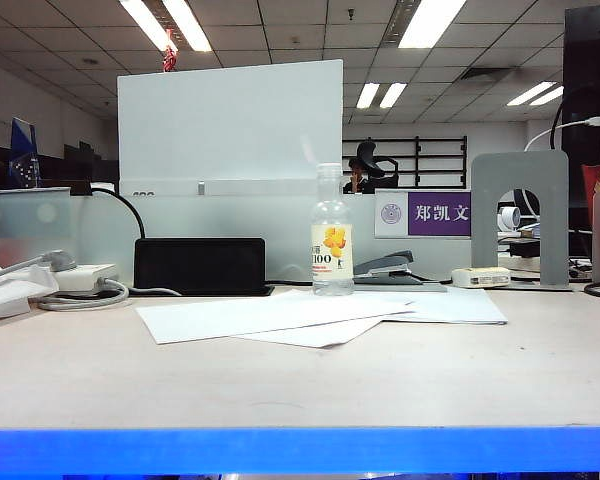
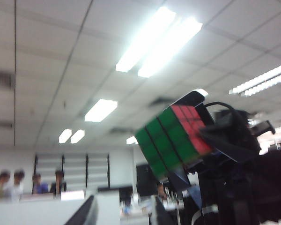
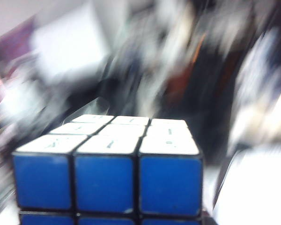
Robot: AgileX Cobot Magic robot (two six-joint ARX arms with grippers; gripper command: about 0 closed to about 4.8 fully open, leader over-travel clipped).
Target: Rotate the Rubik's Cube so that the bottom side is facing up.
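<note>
The Rubik's Cube [image 2: 166,140] is held up in the air against the ceiling in the left wrist view, tilted, showing a green and a red face. My right gripper [image 2: 183,138] is shut on it, one black finger [image 2: 193,98] above and one below. In the right wrist view the Rubik's Cube [image 3: 107,183] fills the space between the jaws, with a blue face toward the camera and a white face on top. My left gripper [image 2: 119,213] is apart from the cube, open and blurred, with nothing between its dark fingers [image 2: 80,211]. The exterior view shows neither the arms nor the cube.
On the table stand a clear bottle [image 1: 332,235] with a yellow label, loose white sheets [image 1: 280,315], a stapler [image 1: 385,268], a black box [image 1: 200,265] and a grey bookend [image 1: 520,215]. A blue strip [image 1: 300,450] marks the table's front edge.
</note>
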